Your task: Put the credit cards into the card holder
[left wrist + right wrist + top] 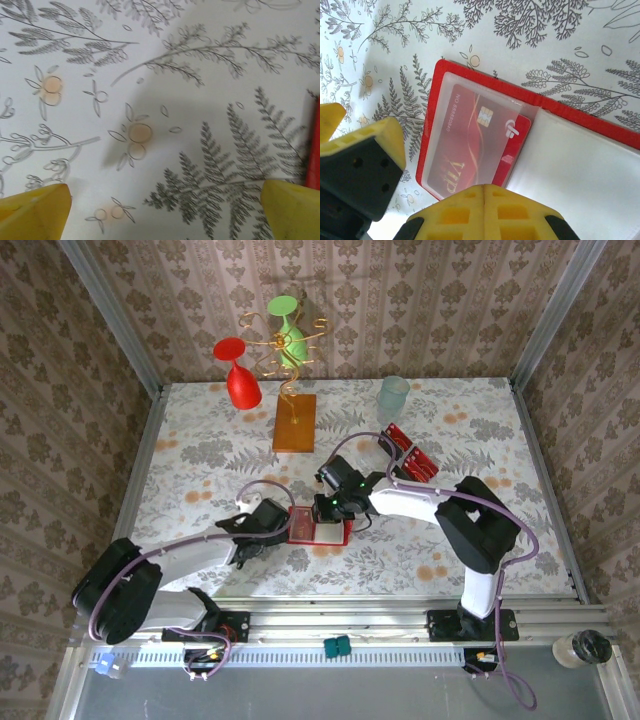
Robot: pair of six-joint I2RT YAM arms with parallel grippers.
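My right gripper (485, 192) has its jaws pressed together with nothing between them. Its tips sit right at the near edge of a red VIP credit card (465, 145), which lies just ahead of them, tucked under the frosted pocket of the open card holder (438, 100). The chip and number show through the plastic, though the card is not yet seated to the bottom. The pale inner flap spreads off to the right of the jaws. My left gripper (162, 202) hovers over bare fern-printed tablecloth (150, 75), jaws wide apart and empty, with the holder's red edge just outside its right finger (292, 210). I judge that one card is only partly in, with a red strip still sticking out of the pocket, and the rest of the task lies ahead. Further out, well beyond and to the right of the right jaws, the remaining credit cards (410, 455) lie in a loose red row; I can't count them from here. The next move calls for keeping the right jaws at the holder and pushing that card further into its pocket, while the left jaws steady the holder. Beyond that stand a pale tumbler (393, 395) and an orange-brown block (294, 422) with a gold wire rack.
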